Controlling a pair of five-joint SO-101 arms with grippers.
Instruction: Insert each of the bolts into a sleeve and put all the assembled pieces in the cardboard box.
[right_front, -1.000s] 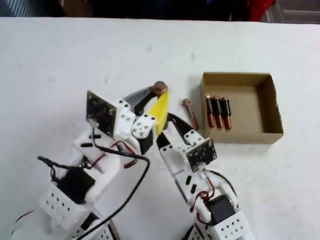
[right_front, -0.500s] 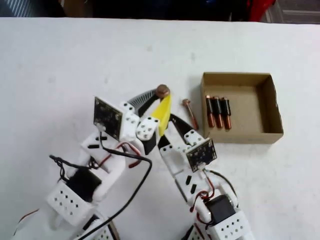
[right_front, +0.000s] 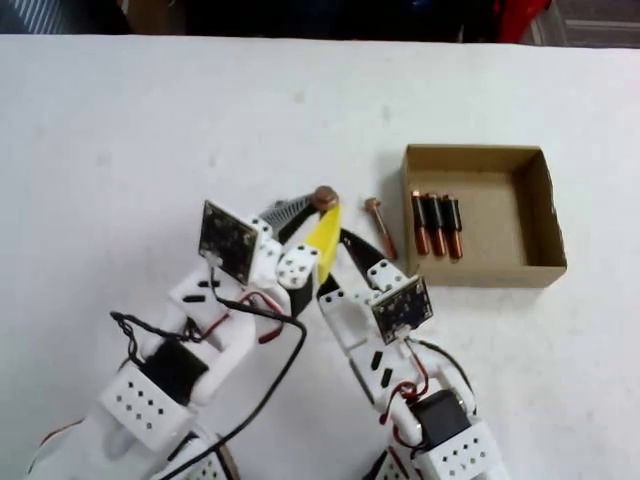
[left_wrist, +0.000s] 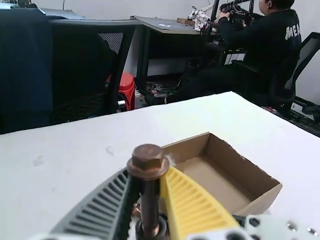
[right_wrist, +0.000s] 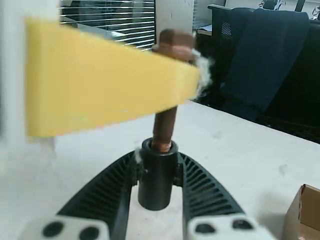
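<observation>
the left gripper (left_wrist: 147, 176) is closed tight around a bolt (left_wrist: 148, 161) that stands straight up, head on top. right under it the right gripper (right_wrist: 156, 165) squeezes a black sleeve (right_wrist: 156, 191), and the bolt's tip sits in its mouth. a loose bolt (right_front: 381, 228) lies on the white table (right_front: 150, 120) beside the cardboard box (right_front: 490, 273). dark chairs (right_wrist: 270, 65) stand behind.

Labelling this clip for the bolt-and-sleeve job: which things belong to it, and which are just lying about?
Job: bolt in left gripper, sleeve in right gripper, loose bolt on table, cardboard box, three assembled pieces inside it.
Lying about: dark chair and red stool behind the table.
</observation>
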